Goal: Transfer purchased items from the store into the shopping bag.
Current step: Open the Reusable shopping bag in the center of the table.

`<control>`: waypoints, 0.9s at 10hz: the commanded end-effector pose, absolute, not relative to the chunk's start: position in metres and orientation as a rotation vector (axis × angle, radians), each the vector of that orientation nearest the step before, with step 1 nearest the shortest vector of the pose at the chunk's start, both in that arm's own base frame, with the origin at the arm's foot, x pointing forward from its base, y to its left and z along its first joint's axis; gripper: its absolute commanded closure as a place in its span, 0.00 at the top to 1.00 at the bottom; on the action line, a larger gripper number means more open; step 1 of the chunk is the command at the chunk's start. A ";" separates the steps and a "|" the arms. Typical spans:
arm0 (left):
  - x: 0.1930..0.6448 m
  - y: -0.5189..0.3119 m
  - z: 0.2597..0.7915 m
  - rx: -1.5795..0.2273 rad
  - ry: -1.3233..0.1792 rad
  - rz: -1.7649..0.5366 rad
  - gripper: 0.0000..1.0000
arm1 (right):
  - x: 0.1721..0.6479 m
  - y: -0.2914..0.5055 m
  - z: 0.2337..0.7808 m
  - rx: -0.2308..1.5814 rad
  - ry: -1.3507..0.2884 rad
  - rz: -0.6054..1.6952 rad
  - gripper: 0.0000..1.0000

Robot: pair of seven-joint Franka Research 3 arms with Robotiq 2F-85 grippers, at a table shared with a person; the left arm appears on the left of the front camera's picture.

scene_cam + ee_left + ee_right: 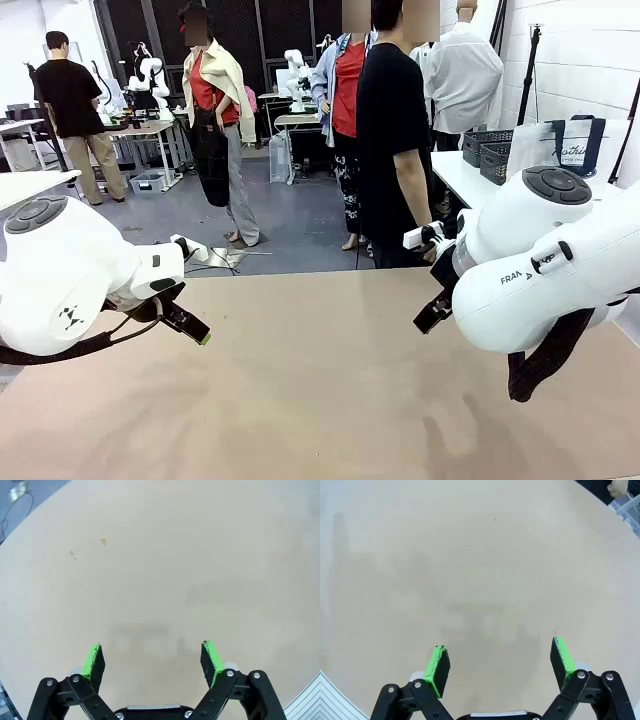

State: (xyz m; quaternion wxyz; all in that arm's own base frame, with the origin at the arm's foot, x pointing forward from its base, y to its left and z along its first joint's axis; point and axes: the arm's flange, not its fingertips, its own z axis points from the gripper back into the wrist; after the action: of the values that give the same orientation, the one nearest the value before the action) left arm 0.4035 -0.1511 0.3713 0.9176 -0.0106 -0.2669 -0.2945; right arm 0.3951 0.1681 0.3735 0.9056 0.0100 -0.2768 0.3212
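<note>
Tan table [320,400], grey floor [290,220] beyond, shopping bag [548,152] on white side table [455,176]

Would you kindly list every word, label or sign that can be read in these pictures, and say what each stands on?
"FRAN": on the white shell of the right arm; the rest of the word curves out of sight.
Dark script lettering on the shopping bag: too blurred to read.
Small dark emblem on the left arm: a sign, no letters.
The table bears no print.
</note>
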 end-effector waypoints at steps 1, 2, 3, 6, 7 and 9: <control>0.403 -0.151 0.371 -0.022 -0.549 -0.606 1.00 | 0.395 0.168 0.374 0.021 -0.572 0.663 1.00; 0.403 -0.151 0.371 -0.022 -0.549 -0.606 1.00 | 0.395 0.168 0.374 0.021 -0.572 0.663 1.00; 0.403 -0.151 0.371 -0.022 -0.549 -0.606 1.00 | 0.395 0.168 0.374 0.021 -0.572 0.663 1.00; 0.403 -0.151 0.371 -0.022 -0.549 -0.606 1.00 | 0.395 0.168 0.374 0.021 -0.572 0.663 1.00; 0.403 -0.151 0.371 -0.022 -0.549 -0.606 1.00 | 0.395 0.168 0.374 0.021 -0.572 0.663 1.00; 0.403 -0.151 0.371 -0.022 -0.549 -0.606 1.00 | 0.395 0.168 0.374 0.021 -0.572 0.663 1.00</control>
State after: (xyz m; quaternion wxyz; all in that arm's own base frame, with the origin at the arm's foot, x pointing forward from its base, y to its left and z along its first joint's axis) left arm 0.4032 -0.1521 0.3713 0.9172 -0.0106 -0.2669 -0.2956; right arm 0.3950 0.1682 0.3735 0.9056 0.0098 -0.2768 0.3213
